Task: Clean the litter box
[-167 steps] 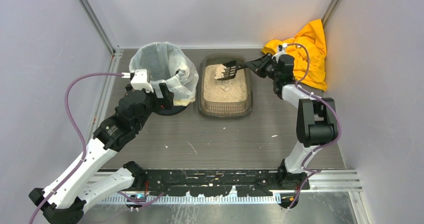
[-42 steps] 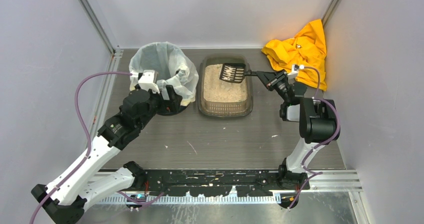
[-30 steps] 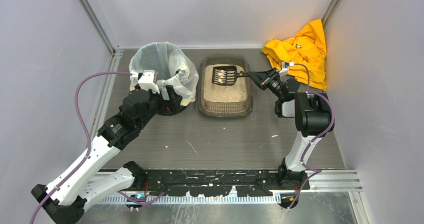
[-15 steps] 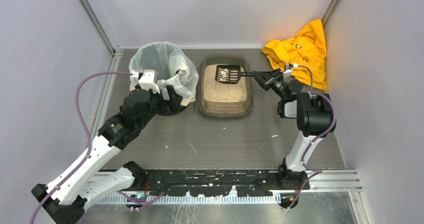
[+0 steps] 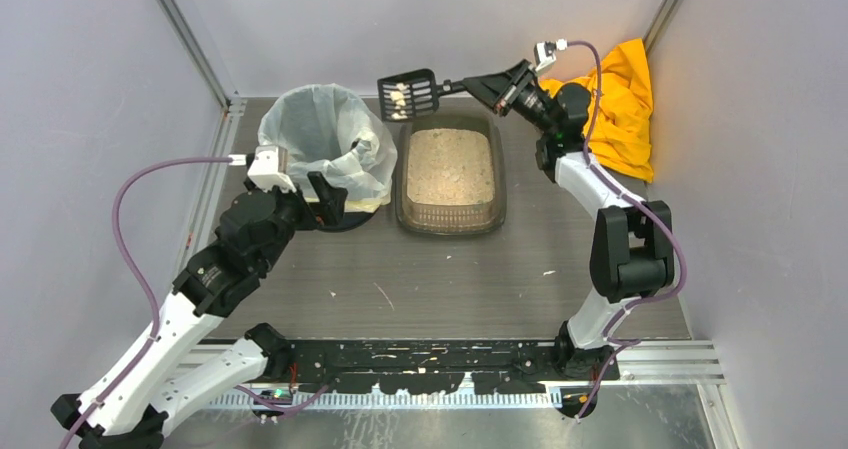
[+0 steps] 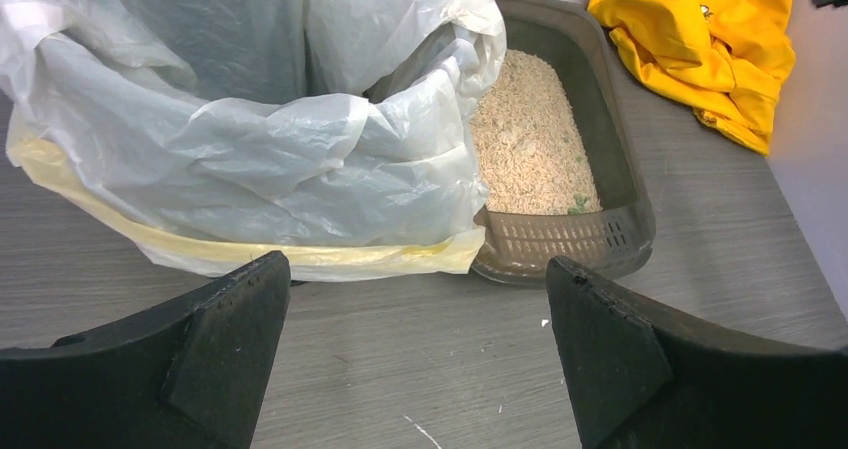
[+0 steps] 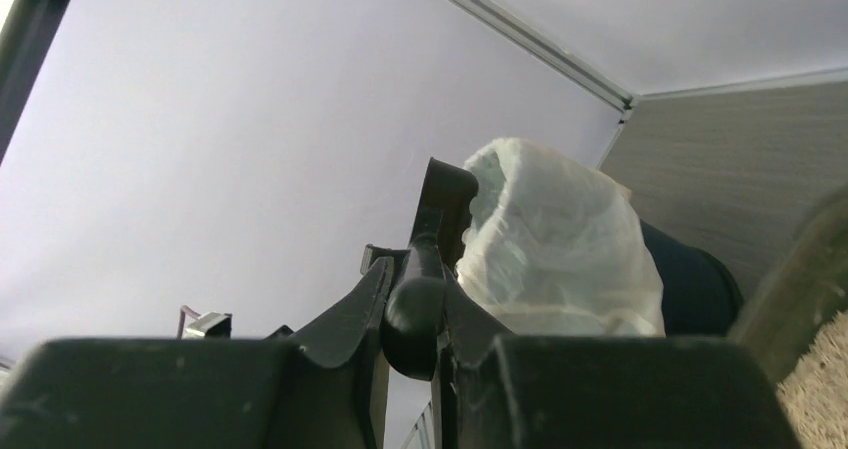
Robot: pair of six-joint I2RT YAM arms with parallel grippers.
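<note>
The litter box (image 5: 497,184), a brown-grey tray of beige granules, sits mid-table and also shows in the left wrist view (image 6: 625,204). My right gripper (image 5: 478,84) is shut on the handle of the black slotted scoop (image 5: 408,94). It holds the scoop raised, between the litter box's far end and the bin, with pale clumps in it. In the right wrist view the scoop handle (image 7: 425,269) is clamped between the jaws. The round bin with a white bag liner (image 5: 322,149) stands left of the box. My left gripper (image 5: 322,197) is open and empty at the bin's near side.
A crumpled yellow cloth (image 5: 622,104) lies at the back right corner, and shows in the left wrist view (image 6: 715,39). Small white specks (image 5: 384,295) are scattered on the grey tabletop. Walls close the table in on both sides.
My right gripper has lifted the scoop out of the litter box and carried it up and left, toward the bin. My left arm has shifted slightly left and back.
</note>
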